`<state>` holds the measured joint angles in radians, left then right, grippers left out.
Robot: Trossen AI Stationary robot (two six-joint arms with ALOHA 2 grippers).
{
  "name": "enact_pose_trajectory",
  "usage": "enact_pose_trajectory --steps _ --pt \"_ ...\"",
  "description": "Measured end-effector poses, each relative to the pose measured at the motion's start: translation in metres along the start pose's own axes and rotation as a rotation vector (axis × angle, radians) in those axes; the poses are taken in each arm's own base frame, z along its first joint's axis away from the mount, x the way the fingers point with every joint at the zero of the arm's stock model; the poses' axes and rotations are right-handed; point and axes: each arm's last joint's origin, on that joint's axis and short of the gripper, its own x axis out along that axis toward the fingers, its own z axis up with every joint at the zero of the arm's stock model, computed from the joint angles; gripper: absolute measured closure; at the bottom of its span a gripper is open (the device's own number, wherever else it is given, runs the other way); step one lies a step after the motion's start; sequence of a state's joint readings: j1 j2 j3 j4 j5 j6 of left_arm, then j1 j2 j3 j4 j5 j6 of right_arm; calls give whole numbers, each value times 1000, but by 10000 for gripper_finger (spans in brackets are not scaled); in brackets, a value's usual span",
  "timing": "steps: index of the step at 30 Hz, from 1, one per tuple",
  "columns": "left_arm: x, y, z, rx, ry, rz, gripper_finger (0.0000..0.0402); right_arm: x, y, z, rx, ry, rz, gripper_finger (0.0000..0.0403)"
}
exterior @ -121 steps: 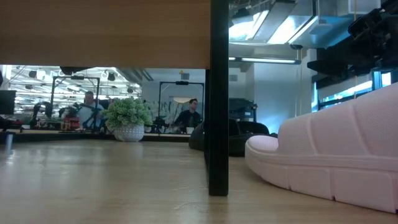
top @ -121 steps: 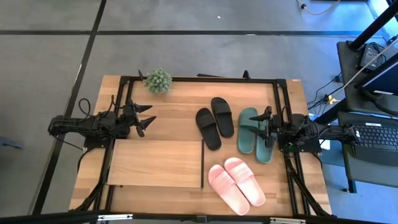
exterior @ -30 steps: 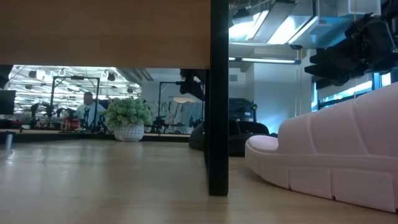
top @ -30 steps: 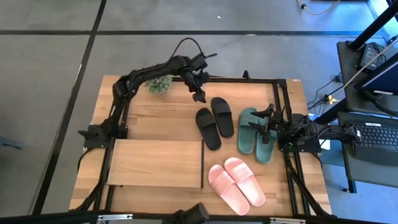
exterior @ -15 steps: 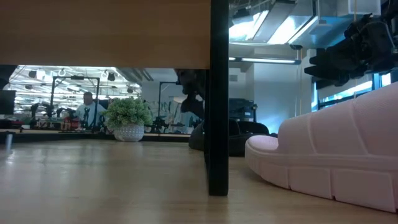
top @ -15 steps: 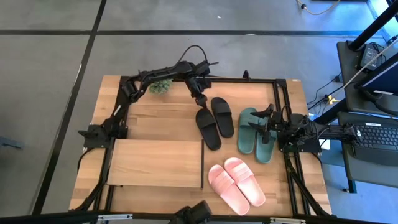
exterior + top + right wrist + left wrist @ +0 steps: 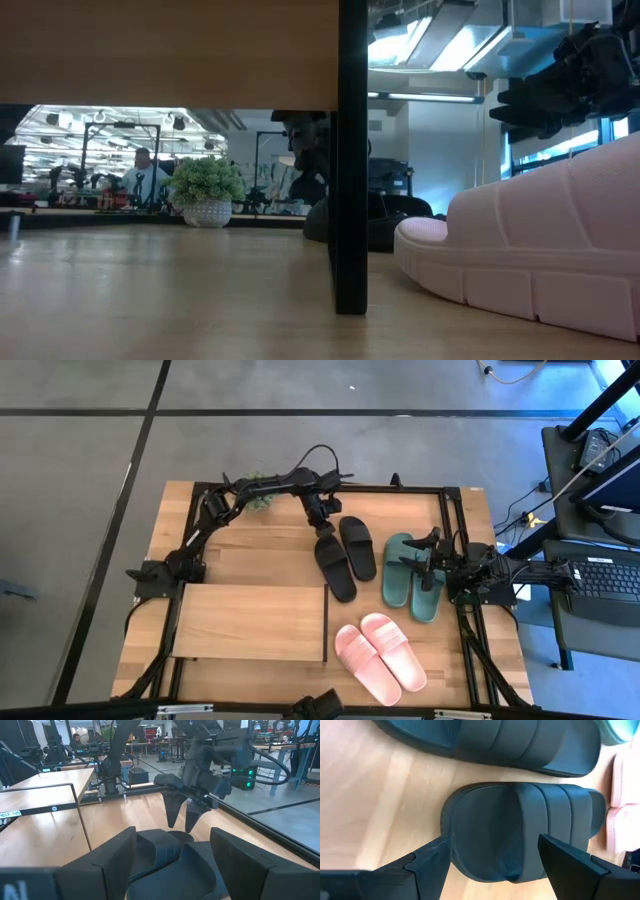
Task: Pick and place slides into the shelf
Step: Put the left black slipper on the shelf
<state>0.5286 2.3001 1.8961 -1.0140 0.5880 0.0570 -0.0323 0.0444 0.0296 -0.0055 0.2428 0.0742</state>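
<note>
The left hand (image 7: 322,523), fingers apart, straddles the heel edge of one black slide (image 7: 334,566). The right hand (image 7: 428,560), also spread, hangs over the green pair (image 7: 410,575). Pink slides (image 7: 380,657) lie beside the shelf (image 7: 250,622), near the table (image 7: 160,530) edge.

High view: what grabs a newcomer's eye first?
The left gripper, fingers open, hangs over the end of one black slide near the table's far middle. Beside it lie the dark green pair under the waiting right gripper, and the pink pair sits right of the shelf.
</note>
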Motion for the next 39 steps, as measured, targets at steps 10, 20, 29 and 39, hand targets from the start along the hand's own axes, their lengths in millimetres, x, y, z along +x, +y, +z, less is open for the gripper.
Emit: enact_pose_trajectory --steps 10,20,29,39 --pt "4 -7 -4 -17 44 -47 117 0 0 0 0 0 0 147" --pt "10 -18 -6 -33 78 -47 117 0 0 0 0 0 0 147" --pt "17 -30 -1 29 39 -150 117 0 0 0 0 0 0 147" --pt "20 -36 -2 85 45 -153 118 0 0 0 0 0 -1 147"
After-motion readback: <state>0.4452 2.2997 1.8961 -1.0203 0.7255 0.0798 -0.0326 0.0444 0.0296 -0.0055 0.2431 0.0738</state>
